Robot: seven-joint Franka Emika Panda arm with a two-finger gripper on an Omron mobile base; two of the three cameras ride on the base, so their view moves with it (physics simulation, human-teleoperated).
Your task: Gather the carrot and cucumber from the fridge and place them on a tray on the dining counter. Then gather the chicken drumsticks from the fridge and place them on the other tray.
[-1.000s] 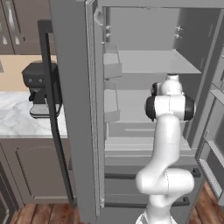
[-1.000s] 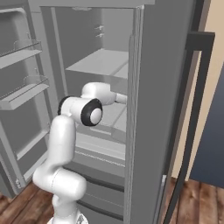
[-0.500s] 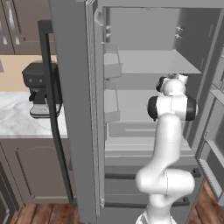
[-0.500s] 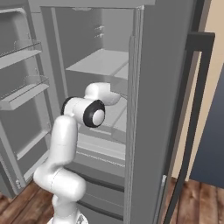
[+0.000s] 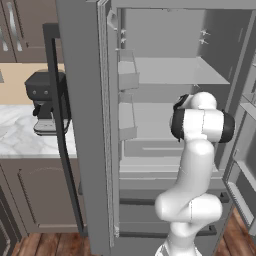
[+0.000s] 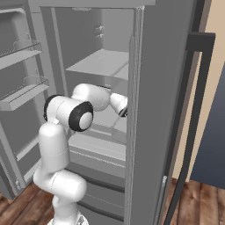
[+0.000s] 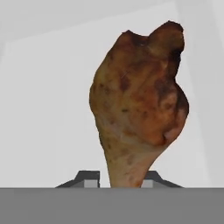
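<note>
In the hand view a browned chicken drumstick point(image 7: 140, 100) stands up from my gripper point(image 7: 117, 179). Its thin bone end sits between the two dark fingertips point(image 7: 89, 177), which are shut on it, and pale fridge walls lie behind it. In both base views my arm point(image 5: 200, 125) reaches into the open fridge point(image 5: 165, 75). The wrist point(image 6: 118, 103) passes behind the door edge, so the hand is hidden there. The carrot, the cucumber and the trays are out of view.
The fridge's left door point(image 5: 82, 125) stands open beside my arm. The other open door carries shelf bins point(image 6: 22, 88). A black coffee machine point(image 5: 45, 102) sits on the marble counter point(image 5: 20, 135) to the left. The floor is wood.
My elbow has dropped a little and swung slightly, with the hand still inside the fridge. The fridge, its doors and the counter have not moved.
</note>
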